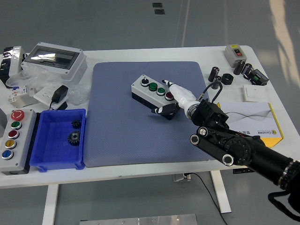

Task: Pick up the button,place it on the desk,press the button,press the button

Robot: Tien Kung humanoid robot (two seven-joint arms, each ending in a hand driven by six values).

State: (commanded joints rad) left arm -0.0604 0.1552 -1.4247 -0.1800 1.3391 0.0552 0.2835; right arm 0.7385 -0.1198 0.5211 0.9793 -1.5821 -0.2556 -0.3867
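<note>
We see the task's button box [153, 91], a grey rectangular housing on a black base, lying at an angle on the blue-grey mat [117, 140], upper middle. Its top carries a small black knob, two round green buttons and a red button [169, 96] at the near right end.

The right hand [174, 98] comes in from the lower right on a black jointed arm. A white, smooth finger [178, 91] lies extended over the red button's end of the box; dark fingers curl against the box's near right corner. We cannot tell whether they grip it or only touch it.

The mat is finely dimpled, soft-looking, with rounded corners, and covers the middle of the white table [154, 54]. Left of it sits a glossy blue plastic bin [47, 161] holding two dark toothed gears [74, 137], beside a long grey five-button station [12, 140]. A clear-lidded grey enclosure [54, 58] stands far left. On the right lies a yellow-and-white carton [260, 123]. The floor beyond is plain grey.
</note>
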